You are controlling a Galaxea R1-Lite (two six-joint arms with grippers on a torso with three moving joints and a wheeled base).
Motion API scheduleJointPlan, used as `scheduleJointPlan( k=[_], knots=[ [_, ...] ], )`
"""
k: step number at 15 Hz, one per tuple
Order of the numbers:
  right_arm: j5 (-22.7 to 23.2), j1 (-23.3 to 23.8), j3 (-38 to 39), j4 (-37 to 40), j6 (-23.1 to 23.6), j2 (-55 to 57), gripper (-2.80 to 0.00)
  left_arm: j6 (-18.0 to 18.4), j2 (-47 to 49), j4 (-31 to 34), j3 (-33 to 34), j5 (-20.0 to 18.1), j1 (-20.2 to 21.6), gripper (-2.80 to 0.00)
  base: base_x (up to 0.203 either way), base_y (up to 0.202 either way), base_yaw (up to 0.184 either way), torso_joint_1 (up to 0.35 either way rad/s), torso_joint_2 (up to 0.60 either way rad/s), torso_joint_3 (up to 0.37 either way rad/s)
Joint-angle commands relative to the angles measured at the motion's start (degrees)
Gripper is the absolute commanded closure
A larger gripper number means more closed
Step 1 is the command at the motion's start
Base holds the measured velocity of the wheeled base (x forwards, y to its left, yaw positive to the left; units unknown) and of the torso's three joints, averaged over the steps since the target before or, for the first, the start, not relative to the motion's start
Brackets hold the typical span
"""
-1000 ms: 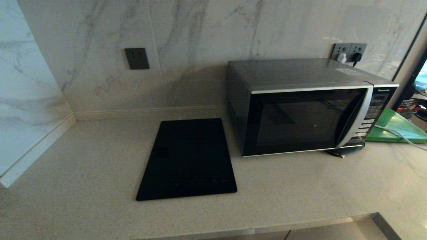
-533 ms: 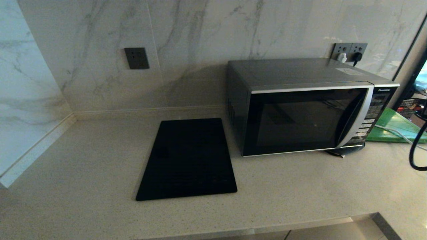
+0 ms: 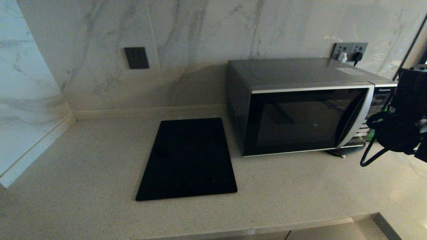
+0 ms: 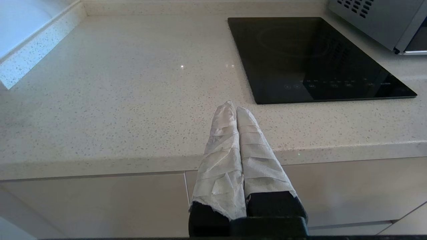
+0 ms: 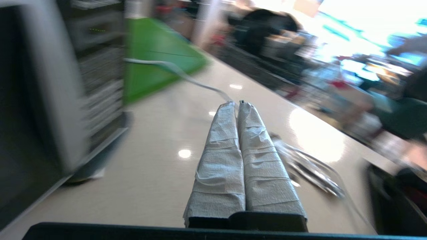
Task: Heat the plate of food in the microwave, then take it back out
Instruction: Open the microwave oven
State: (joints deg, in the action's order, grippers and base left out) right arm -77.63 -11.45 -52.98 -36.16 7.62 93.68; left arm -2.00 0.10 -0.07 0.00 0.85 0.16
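Microwave stands shut at the tabletop's rear right; no plate of food visible. Right gripper, fingers pressed together, empty, hangs beside the button panel. Left gripper, fingers closed, is parked off the front edge. Recommend opening the fingers before engaging the door.

We see the microwave standing at two o'clock on the counter, door shut, its back close to the wall. The black slab lies flat just left of it, so we could pass a gripper over it unhindered. From nine o'clock round to six the counter is bare and open, bounded by the side wall at nine. At three o'clock our right arm with its cable loop hangs in front of the button panel, crowding that side. Beyond the microwave lie a green board and a white cable across it. Our left gripper, fingers together, sits at the counter's front edge.
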Motion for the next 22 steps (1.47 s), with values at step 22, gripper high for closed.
scheduleJointPlan(
  k=[22],
  knots=[
    [-10.0,-1.4,-3.5,-27.9,12.2,22.6,0.00,0.0,0.0,0.0,0.0,0.0,0.0,0.00,0.000,0.000,0.000,0.000,0.00,0.000]
  ],
)
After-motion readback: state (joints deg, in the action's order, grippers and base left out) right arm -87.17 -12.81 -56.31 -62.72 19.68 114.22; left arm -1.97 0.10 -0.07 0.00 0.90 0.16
